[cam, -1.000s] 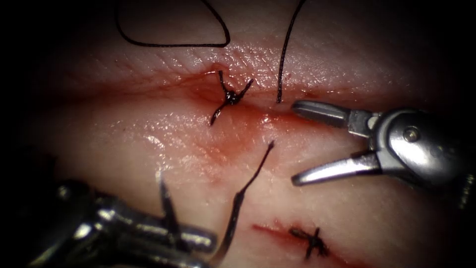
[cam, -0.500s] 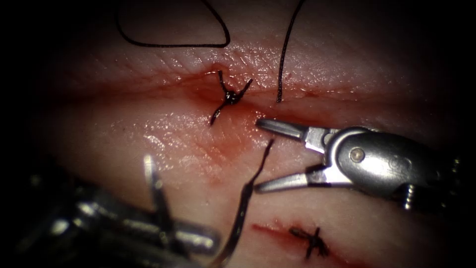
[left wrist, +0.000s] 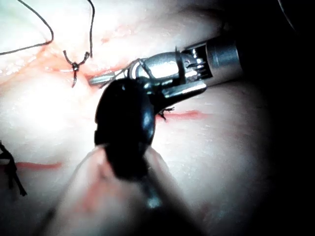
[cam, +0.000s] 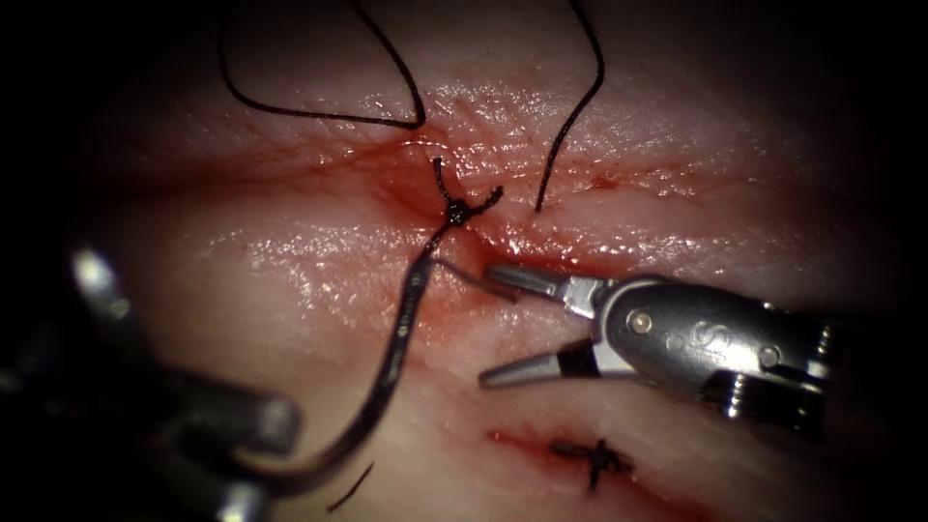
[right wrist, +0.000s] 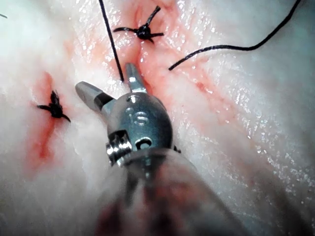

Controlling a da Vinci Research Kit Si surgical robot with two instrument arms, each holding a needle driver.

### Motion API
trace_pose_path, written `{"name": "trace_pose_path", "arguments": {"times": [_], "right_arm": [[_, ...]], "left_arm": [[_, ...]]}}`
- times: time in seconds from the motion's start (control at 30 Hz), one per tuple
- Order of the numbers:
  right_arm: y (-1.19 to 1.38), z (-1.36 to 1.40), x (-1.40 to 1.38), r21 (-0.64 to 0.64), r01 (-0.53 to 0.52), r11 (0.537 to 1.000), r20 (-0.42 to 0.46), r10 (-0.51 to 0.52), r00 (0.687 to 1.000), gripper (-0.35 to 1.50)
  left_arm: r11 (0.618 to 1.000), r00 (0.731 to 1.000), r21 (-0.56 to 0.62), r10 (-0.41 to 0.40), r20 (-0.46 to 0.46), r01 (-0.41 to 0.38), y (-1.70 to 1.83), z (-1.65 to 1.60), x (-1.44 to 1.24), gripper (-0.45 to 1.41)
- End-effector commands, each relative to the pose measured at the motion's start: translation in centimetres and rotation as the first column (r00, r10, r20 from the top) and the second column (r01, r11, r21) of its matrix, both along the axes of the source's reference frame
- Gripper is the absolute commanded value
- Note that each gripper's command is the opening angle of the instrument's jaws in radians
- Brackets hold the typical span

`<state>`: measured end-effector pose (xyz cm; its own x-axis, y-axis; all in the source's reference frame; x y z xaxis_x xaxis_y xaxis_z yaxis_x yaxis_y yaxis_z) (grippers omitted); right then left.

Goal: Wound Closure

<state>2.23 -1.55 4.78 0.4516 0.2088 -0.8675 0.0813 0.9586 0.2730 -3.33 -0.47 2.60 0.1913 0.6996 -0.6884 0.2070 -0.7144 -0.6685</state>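
Observation:
The cut (cam: 319, 169) runs across the tissue, with a tied knot (cam: 454, 209) on it. My left tool (cam: 256, 454) sits blurred at the lower left, shut on the curved needle (cam: 391, 362) well away from its tail end. The needle arcs up to the cut, and its tail end rests just below the knot. I cannot tell whether the tip is in the tissue. My right tool (cam: 488, 327) comes in from the right, open and holding nothing. Its upper jaw lies at the cut beside the needle's thread. The right wrist view has the same open tool (right wrist: 106, 78) below the knot (right wrist: 142, 30).
A loop of thread (cam: 319, 114) lies beyond the cut at the upper left. A loose strand (cam: 572, 121) ends near the knot's right. A second tied stitch (cam: 594, 460) closes a short cut nearer the front. Red fluid wets the tissue around the knot.
The left tool swung left, carrying the needle so that its tail end moved up and left to the cut below the knot. The right tool, still open, slid left. The thread loops shifted.

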Motion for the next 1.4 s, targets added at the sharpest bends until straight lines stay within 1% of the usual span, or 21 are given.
{"name": "trace_pose_path", "arguments": {"times": [0.03, 0.07, 0.1, 0.17, 0.2, 0.33, 0.4, 0.5, 0.53, 0.63, 0.67, 0.7, 0.8, 0.87, 1.0, 1.13, 1.2, 1.3, 1.33, 1.37, 1.4], "right_arm": [[0.04, 0.00, 0.06, 0.014, -0.016, 1.000, 0.006, 0.015, 1.000, 0.53], [0.05, -0.03, 0.05, 0.034, -0.033, 0.999, 0.017, 0.033, 0.999, 0.31], [0.06, -0.06, 0.04, 0.039, -0.042, 0.998, 0.022, 0.041, 0.999, 0.16], [0.10, -0.14, 0.02, 0.081, -0.075, 0.994, 0.045, 0.072, 0.996, -0.25], [0.13, -0.23, -0.01, 0.107, -0.119, 0.987, 0.067, 0.112, 0.991, -0.35], [0.16, -0.38, -0.05, 0.175, -0.183, 0.968, 0.108, 0.166, 0.980, -0.35], [0.15, -0.39, -0.05, 0.194, -0.198, 0.961, 0.115, 0.178, 0.977, -0.35], [0.13, -0.45, -0.06, 0.222, -0.207, 0.953, 0.124, 0.182, 0.975, -0.35], [0.11, -0.56, -0.04, 0.229, -0.209, 0.951, 0.125, 0.184, 0.975, -0.35], [0.08, -0.76, 0.00, 0.244, -0.210, 0.947, 0.122, 0.185, 0.975, -0.35], [0.04, -0.94, 0.05, 0.255, -0.208, 0.944, 0.125, 0.181, 0.975, -0.35], [0.01, -1.01, 0.07, 0.259, -0.209, 0.943, 0.125, 0.181, 0.975, -0.35], [-0.09, -1.26, 0.15, 0.260, -0.205, 0.944, 0.119, 0.179, 0.977, -0.35], [-0.21, -1.48, 0.24, 0.243, -0.193, 0.951, 0.109, 0.171, 0.979, -0.35], [-0.30, -1.73, 0.34, 0.223, -0.182, 0.958, 0.097, 0.164, 0.982, -0.35], [-0.33, -1.76, 0.35, 0.211, -0.178, 0.961, 0.094, 0.161, 0.982, -0.35], [-0.35, -1.78, 0.34, 0.212, -0.176, 0.961, 0.096, 0.159, 0.983, -0.35], [-0.31, -1.82, 0.34, 0.199, -0.185, 0.962, 0.066, 0.176, 0.982, -0.35], [-0.28, -1.82, 0.33, 0.193, -0.188, 0.963, 0.050, 0.182, 0.982, -0.06], [-0.24, -1.82, 0.31, 0.168, -0.193, 0.967, 0.036, 0.190, 0.981, 0.37], [-0.18, -1.82, 0.30, 0.108, -0.212, 0.971, 0.025, 0.210, 0.977, 1.03]], "left_arm": [[1.000, 1.000, -0.004, 0.003, -0.009, -0.003, -0.01, 0.07, -0.07, -0.45], [1.000, 1.000, -0.012, 0.007, -0.017, -0.007, -0.02, 0.08, -0.07, -0.45], [1.000, 1.000, -0.019, 0.008, -0.023, -0.009, -0.03, 0.08, -0.07, -0.45], [0.999, 0.999, -0.033, 0.015, -0.031, -0.016, -0.05, 0.08, -0.06, -0.45], [0.998, 0.999, -0.057, 0.016, -0.043, -0.018, -0.07, 0.07, -0.03, -0.45], [0.993, 0.998, -0.113, 0.017, -0.055, -0.023, -0.12, 0.01, 0.01, -0.45], [0.990, 0.998, -0.139, 0.012, -0.055, -0.020, -0.16, -0.01, 0.02, -0.45], [0.972, 0.996, -0.233, -0.030, -0.080, 0.010, -0.24, 0.00, 0.07, -0.45], [0.959, 0.993, -0.283, -0.060, -0.105, 0.028, -0.29, 0.05, 0.10, -0.45], [0.946, 0.984, -0.322, -0.098, -0.146, 0.047, -0.39, 0.16, 0.12, -0.45], [0.941, 0.979, -0.335, -0.115, -0.166, 0.054, -0.44, 0.24, 0.13, -0.45], [0.937, 0.975, -0.345, -0.127, -0.183, 0.057, -0.47, 0.29, 0.13, -0.45], [0.930, 0.962, -0.359, -0.164, -0.218, 0.077, -0.52, 0.41, 0.13, -0.45], [0.923, 0.951, -0.372, -0.195, -0.240, 0.095, -0.55, 0.50, 0.14, -0.45], [0.916, 0.937, -0.383, -0.233, -0.260, 0.122, -0.63, 0.59, 0.17, -0.45], [0.913, 0.932, -0.388, -0.246, -0.267, 0.130, -0.69, 0.60, 0.21, -0.45], [0.908, 0.930, -0.393, -0.261, -0.259, 0.145, -0.70, 0.59, 0.26, -0.45], [0.896, 0.926, -0.405, -0.294, -0.237, 0.181, -0.70, 0.57, 0.37, -0.45], [0.889, 0.921, -0.415, -0.310, -0.237, 0.193, -0.69, 0.57, 0.40, -0.45], [0.885, 0.915, -0.420, -0.323, -0.244, 0.201, -0.69, 0.57, 0.43, -0.45], [0.881, 0.909, -0.424, -0.335, -0.249, 0.208, -0.68, 0.57, 0.46, -0.45]]}}
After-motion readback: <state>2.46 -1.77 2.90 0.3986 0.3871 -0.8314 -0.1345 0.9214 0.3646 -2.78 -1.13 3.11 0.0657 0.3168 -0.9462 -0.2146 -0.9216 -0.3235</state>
